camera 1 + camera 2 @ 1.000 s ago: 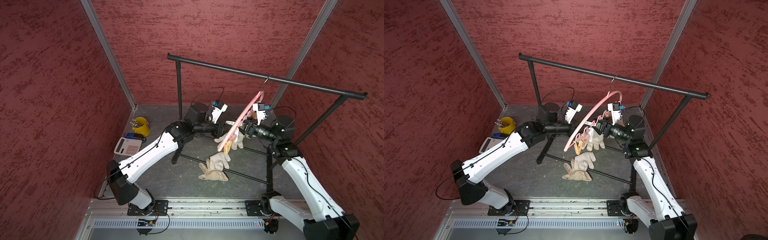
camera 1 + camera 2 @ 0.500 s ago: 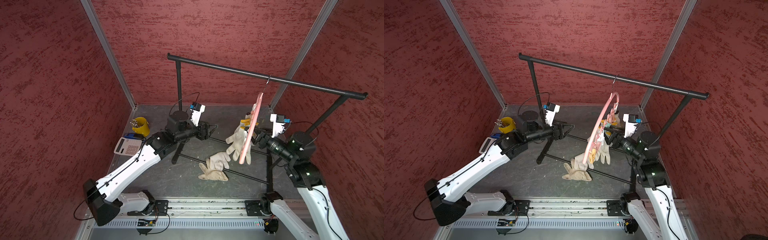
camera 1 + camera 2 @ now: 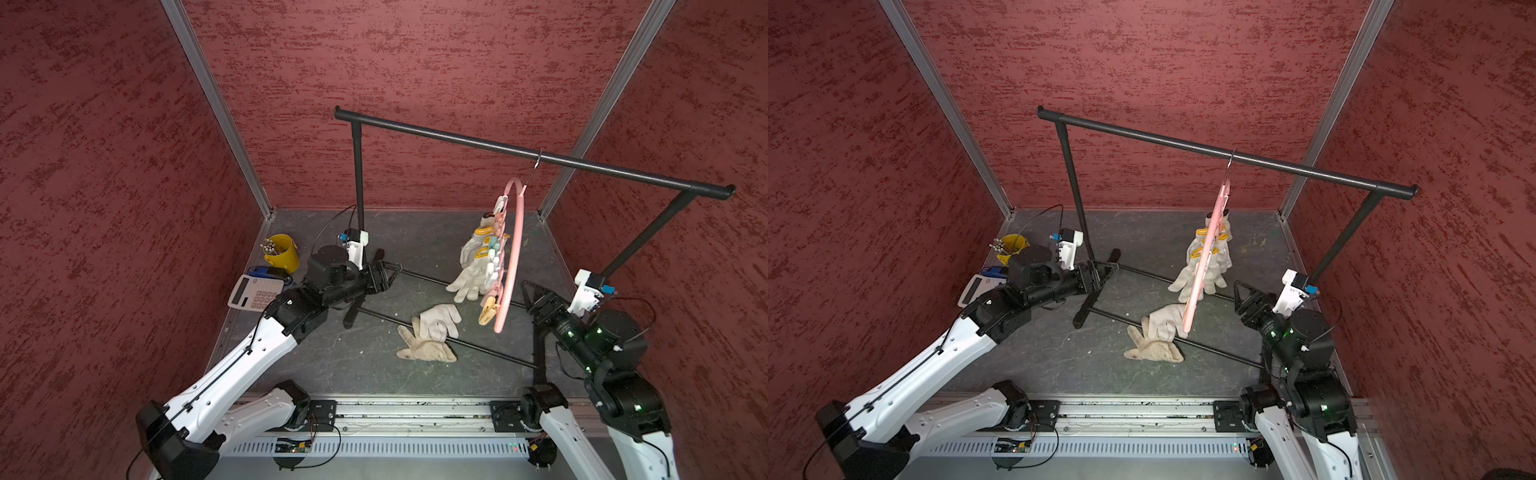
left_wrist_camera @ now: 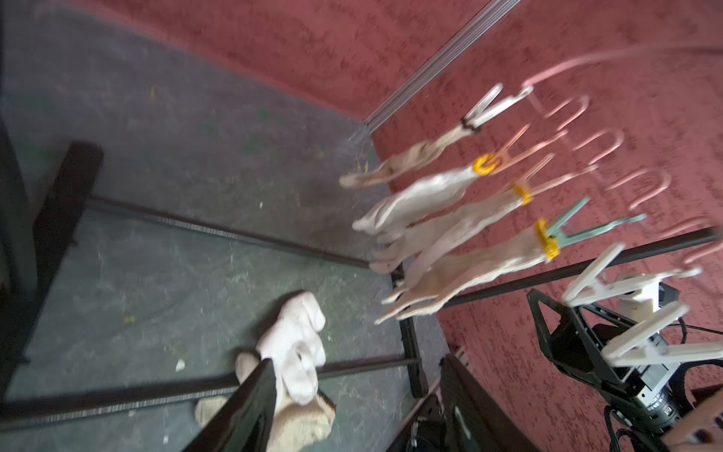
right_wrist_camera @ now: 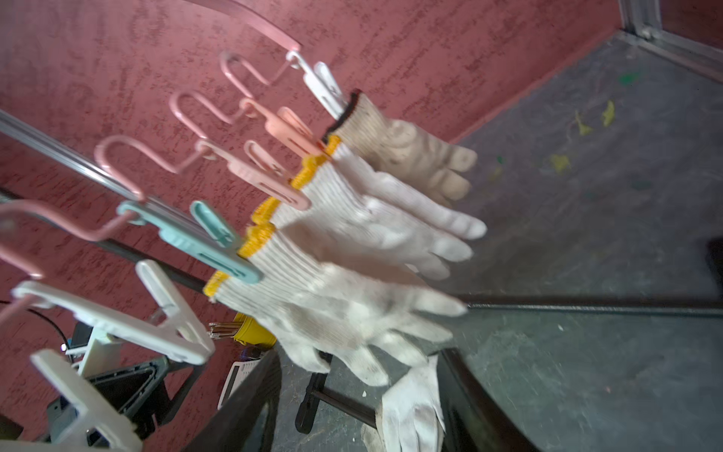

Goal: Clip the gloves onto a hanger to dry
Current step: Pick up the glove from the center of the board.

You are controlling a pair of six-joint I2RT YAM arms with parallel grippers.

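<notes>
Grey desk [image 3: 332,353]: loose gloves [image 3: 430,336] lie across the rack bar [image 3: 494,353], seven o'clock of the hanger [image 3: 516,249]; left gripper [image 3: 388,272] or right gripper [image 3: 527,291], jaws spread, could snag it.

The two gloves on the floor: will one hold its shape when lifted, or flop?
Probably floppy: the floor gloves lie crumpled across the rack's base bar. They overlap, so lifting one may drag the other. Likely light: clipped gloves hang from single clothespins on the hanger.
</notes>
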